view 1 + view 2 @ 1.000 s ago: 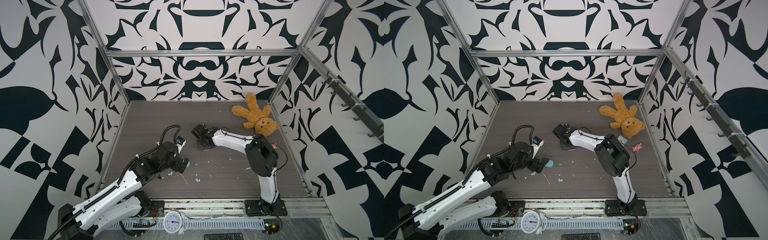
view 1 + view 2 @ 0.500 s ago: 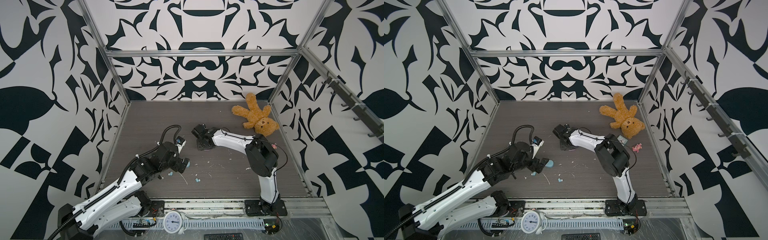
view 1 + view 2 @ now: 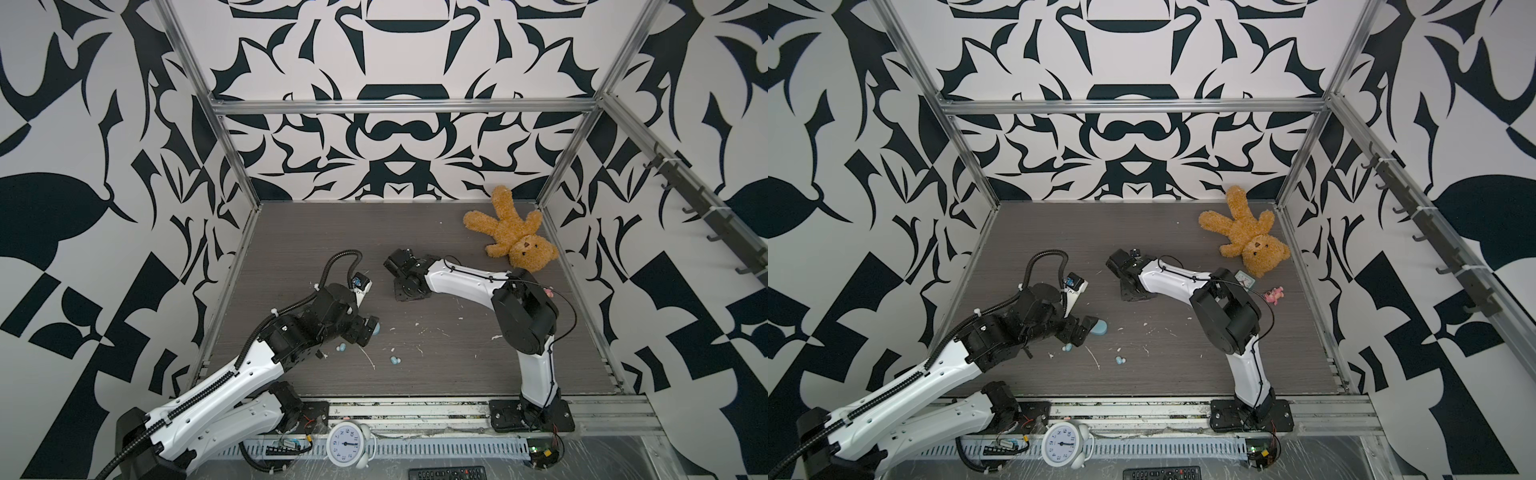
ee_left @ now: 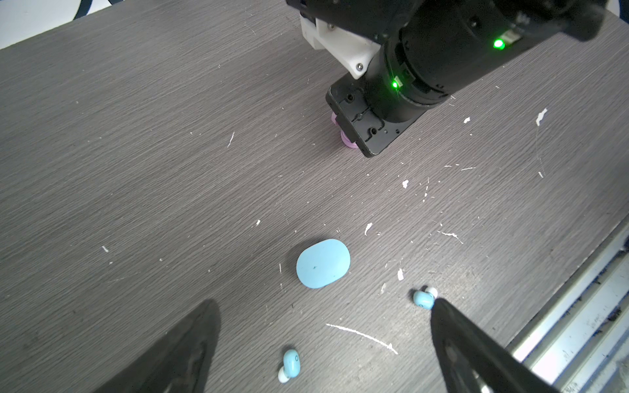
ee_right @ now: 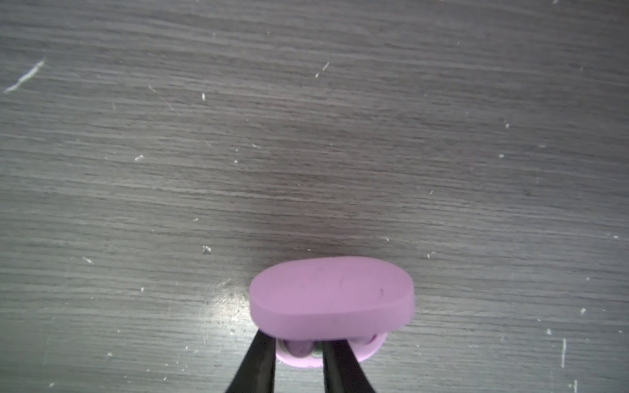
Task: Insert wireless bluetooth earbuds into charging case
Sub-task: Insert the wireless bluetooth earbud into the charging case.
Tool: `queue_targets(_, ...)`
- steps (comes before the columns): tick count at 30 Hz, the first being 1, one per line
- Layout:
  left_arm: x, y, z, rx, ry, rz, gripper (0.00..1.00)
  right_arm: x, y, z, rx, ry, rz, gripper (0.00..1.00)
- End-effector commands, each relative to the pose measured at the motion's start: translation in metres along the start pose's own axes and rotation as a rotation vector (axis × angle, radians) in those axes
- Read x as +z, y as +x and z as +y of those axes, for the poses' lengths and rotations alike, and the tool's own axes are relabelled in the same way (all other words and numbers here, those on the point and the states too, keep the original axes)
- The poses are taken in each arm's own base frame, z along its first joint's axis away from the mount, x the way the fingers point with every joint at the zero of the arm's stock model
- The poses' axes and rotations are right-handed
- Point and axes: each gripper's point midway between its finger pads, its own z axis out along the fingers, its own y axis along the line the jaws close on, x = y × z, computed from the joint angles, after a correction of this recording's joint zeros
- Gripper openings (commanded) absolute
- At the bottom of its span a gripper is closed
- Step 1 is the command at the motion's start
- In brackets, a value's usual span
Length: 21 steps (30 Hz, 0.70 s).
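Left gripper (image 4: pixel 323 306): spread wide, high above blue case (image 4: pixel 322 263). Right gripper (image 5: pixel 295 340): well apart from it, narrowed around pink earbud (image 5: pixel 299 350), grip untellable. Flecked table (image 4: pixel 136 136) lies open between.

Both arms are wearing glossy white shells over matte black joints. The left arm (image 3: pixel 208 399) is carrying a ribbed black cable conduit (image 3: pixel 338 254), cinched with white zip ties, and small holes are dotting its white link. The right arm (image 3: pixel 457 282) is trailing a thin black wire (image 3: pixel 572 316) past a bulky black elbow housing (image 3: pixel 525 318) and is ending in a black bolted base plate (image 3: pixel 534 417). In the left wrist view, two green lights (image 4: pixel 498 43) are glowing on its wrist beside a white screwed bracket (image 4: pixel 340 47). The left hand (image 4: pixel 323 303) and the right hand (image 5: pixel 296 340) are each showing two tapered black fingers (image 4: pixel 190 347).
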Motion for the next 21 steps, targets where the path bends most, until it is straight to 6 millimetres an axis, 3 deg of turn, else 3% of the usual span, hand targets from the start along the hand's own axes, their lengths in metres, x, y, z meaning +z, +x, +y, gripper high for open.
queue_targets(1,0.0013,0.0015,0.0002,0.005,-0.003,0.001,0.99,-0.0214,-0.0073,0.0047,0.021,-0.039,-0.040,0.25)
queue_targets(21,0.0005,0.0013,0.0008,0.004,-0.006,-0.001,0.99,-0.0205,-0.0029,0.0083,0.031,-0.031,-0.052,0.19)
